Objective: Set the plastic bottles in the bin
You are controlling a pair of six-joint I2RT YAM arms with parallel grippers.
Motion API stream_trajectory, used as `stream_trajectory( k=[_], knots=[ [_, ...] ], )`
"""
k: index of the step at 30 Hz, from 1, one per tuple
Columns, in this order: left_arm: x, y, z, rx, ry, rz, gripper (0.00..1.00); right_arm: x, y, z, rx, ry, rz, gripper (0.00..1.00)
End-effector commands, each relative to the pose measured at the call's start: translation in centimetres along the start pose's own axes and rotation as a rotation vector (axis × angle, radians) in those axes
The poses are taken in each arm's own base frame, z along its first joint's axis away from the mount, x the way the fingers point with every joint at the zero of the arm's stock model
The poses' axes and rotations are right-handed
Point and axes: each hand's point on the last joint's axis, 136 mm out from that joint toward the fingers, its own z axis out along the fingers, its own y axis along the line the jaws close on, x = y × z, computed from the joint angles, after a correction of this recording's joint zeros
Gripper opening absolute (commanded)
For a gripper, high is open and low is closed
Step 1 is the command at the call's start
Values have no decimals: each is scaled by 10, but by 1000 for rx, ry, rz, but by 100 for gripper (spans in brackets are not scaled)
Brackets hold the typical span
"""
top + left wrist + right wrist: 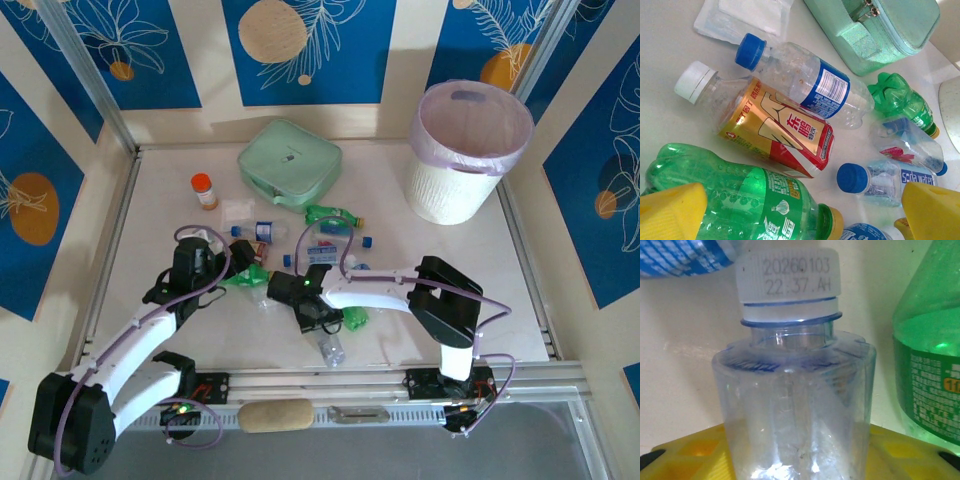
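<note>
Progress: small plastic bottles (332, 214) unbinned, we reckon
Left gripper (801, 207): spread
Right gripper (797, 452): around clear white-capped bottle (795, 400), grip unclear

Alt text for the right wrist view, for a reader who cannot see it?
A clear bottle with a white cap bearing a printed date code is seen close up at centre, between yellow gripper fingers. A green bottle is at the right and a blue-labelled bottle at the top left.

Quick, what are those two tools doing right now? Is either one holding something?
Left tool: open, holding nothing.
Right tool: part open around a clear white-capped bottle.
</note>
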Motion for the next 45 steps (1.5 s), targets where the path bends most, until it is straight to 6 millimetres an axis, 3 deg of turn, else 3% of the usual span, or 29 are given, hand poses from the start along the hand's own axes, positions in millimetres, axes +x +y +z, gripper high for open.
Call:
stream_trajectory(
  k=[1,5,12,17,24,31,38,45],
  knots=[
    [-17,-9,-4,24,-56,13,100,0,0,-2,20,-5,-6,49],
    [-19,-10,-5,28,-64,20,100,-7,2,-13,-17,-55,-14,47],
    [-33,-28,-8,85,-103,67,100,-37,4,-60,-246,-219,49,47],
    [-42,-47,-8,164,-125,97,100,-72,-15,-94,-428,-310,144,47],
    [-38,-82,1,326,-90,135,100,-145,-84,-149,-574,-545,277,46],
    [-19,-120,8,408,-8,273,100,-207,-172,-233,-524,-844,342,45],
    [5,-145,14,437,73,409,100,-226,-257,-299,-438,-1084,430,43],
    [26,-149,22,425,142,492,100,-237,-333,-357,-301,-1270,506,43]
  ],
)
